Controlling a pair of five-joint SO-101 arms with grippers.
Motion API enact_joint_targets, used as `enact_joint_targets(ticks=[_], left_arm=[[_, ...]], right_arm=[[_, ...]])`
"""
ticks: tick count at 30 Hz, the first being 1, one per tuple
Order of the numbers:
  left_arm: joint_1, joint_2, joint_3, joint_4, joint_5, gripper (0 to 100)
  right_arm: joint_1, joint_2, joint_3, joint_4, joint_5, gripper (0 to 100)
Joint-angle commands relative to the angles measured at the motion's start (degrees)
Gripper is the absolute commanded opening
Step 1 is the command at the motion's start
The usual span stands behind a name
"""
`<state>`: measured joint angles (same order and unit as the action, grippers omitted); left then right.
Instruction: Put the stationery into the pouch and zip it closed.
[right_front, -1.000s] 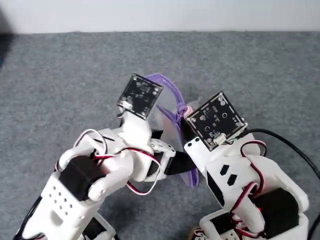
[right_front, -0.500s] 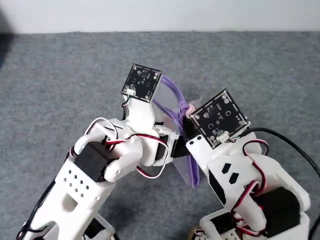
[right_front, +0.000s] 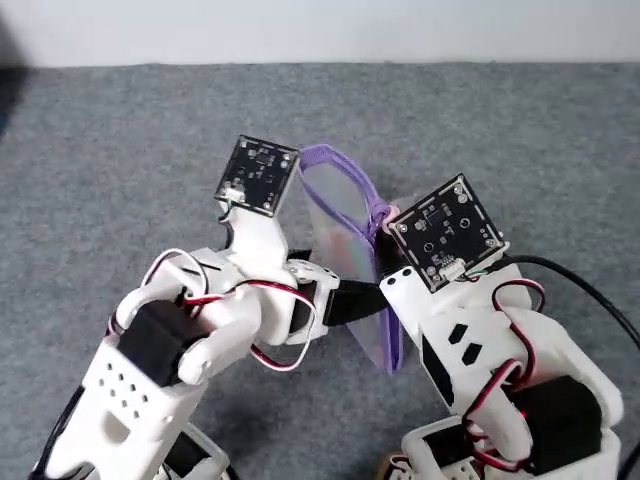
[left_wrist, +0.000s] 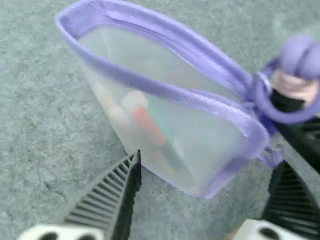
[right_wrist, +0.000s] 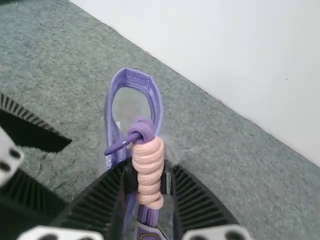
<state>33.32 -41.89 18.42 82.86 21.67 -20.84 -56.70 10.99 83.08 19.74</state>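
Note:
A translucent pouch (right_front: 345, 255) with purple trim hangs above the grey carpet between the two arms. Through its wall (left_wrist: 200, 145) I see stationery (left_wrist: 146, 125), among it a red piece and a white one. My left gripper (left_wrist: 210, 161) is open, its black fingers (left_wrist: 125, 192) wide apart on either side of the pouch's lower corner. A pink coiled zipper pull (right_wrist: 147, 162) on a purple cord sits at one end of the pouch (right_wrist: 150, 90). My right gripper (right_wrist: 147, 171) is shut on that pull (right_front: 381, 214).
Grey carpet (right_front: 520, 130) covers the table on all sides of the pouch. A white wall (right_wrist: 240, 55) runs along the carpet's far edge. A black cable (right_front: 590, 290) trails off the right arm toward the right.
The left arm has shifted slightly to the left and its fingers are still wide apart. The pouch now hangs more upright. The right arm has shifted slightly right, still holding the pull.

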Motion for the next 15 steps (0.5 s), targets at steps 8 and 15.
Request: enact_joint_targets(ticks=[8, 15], left_arm=[[-0.35, -1.49, 4.09, -10.73, -0.62, 39], [-1.14, -2.02, 9.27, -11.43, -0.26, 39]], right_arm=[[-3.47, 0.31, -1.14, 0.04, -3.6, 0.7], [-5.14, 0.31, -1.14, -0.22, -5.01, 0.7]])
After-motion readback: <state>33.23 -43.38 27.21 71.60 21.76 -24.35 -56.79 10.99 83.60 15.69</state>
